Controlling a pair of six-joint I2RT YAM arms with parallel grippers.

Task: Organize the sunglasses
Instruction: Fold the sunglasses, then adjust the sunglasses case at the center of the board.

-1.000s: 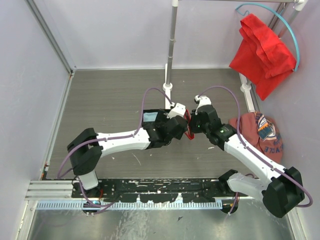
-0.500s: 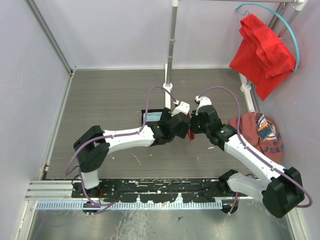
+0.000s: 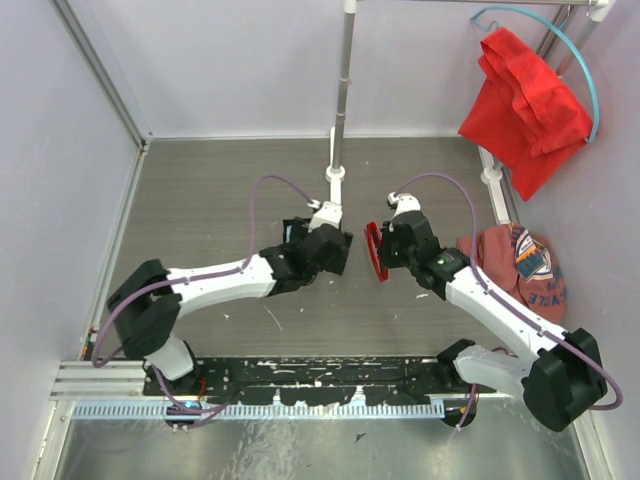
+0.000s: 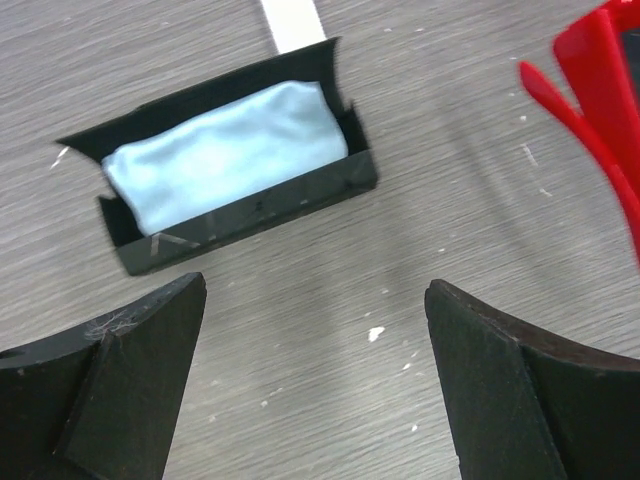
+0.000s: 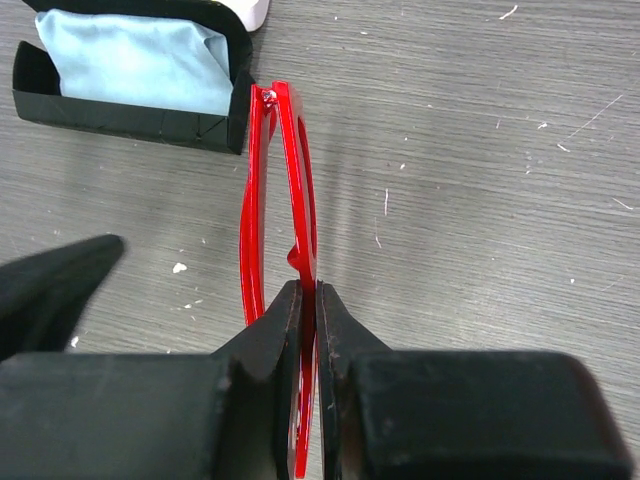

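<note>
The sunglasses [image 3: 375, 252] have a thin red frame and are folded. My right gripper [image 5: 309, 300] is shut on the sunglasses [image 5: 290, 180] at the frame and holds them edge-on above the table. My left gripper [image 4: 315, 330] is open and empty, just left of the sunglasses [image 4: 600, 90]. In the top view the left gripper [image 3: 330, 245] sits over the open black case [image 3: 297, 230]. The case [image 4: 235, 165] lies open with a pale blue cloth [image 4: 220, 155] inside. The case [image 5: 130, 70] and cloth [image 5: 135, 58] also show in the right wrist view, left of the sunglasses' tip.
A white pole base [image 3: 334, 180] stands just behind the case. A red cloth [image 3: 520, 100] hangs on a rack at the back right. A patterned shirt [image 3: 525, 268] lies at the right edge of the table. Purple walls close in both sides.
My left gripper has drawn back to the left, away from the sunglasses, and now stands open. My right gripper still holds the sunglasses in about the same place.
</note>
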